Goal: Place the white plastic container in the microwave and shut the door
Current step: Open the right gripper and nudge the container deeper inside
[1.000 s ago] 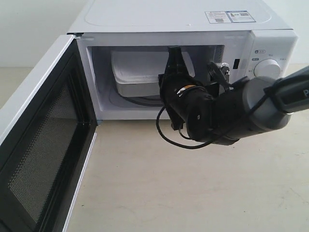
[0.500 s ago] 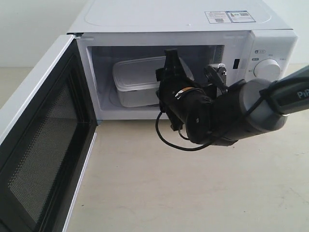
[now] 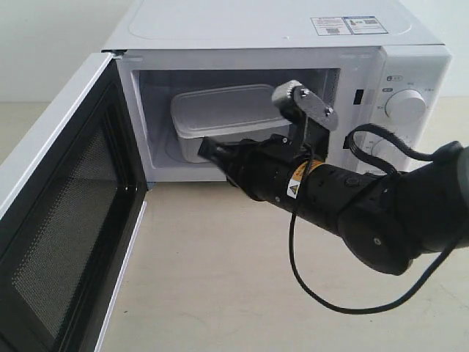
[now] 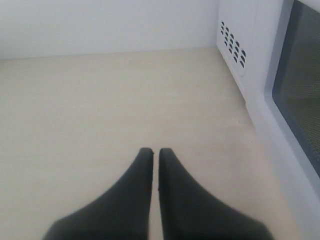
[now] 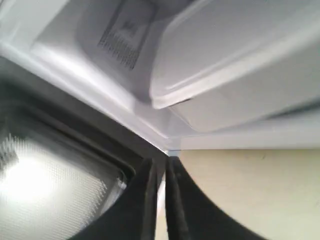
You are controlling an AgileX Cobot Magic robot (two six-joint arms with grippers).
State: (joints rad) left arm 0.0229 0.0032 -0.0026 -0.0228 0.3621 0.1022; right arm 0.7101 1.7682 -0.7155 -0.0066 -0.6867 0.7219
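The white plastic container sits inside the microwave, lid on, towards the left of the cavity; it also fills the upper right of the right wrist view as the container. The door stands wide open at the left, its black inner face and mesh window showing. My right gripper is shut and empty, lying level just in front of the cavity mouth and pointing left towards the door's hinge side. In its own view the right gripper points at the lower hinge corner. My left gripper is shut over bare tabletop beside the microwave's vented side.
Two round knobs sit on the microwave's right panel. The right arm's black cable loops down over the beige table. The open door takes up the left front of the table. A white wall lies beyond the left gripper.
The right gripper drew out of the cavity, still shut, and swung round to point left across the opening. The container has settled flat inside.
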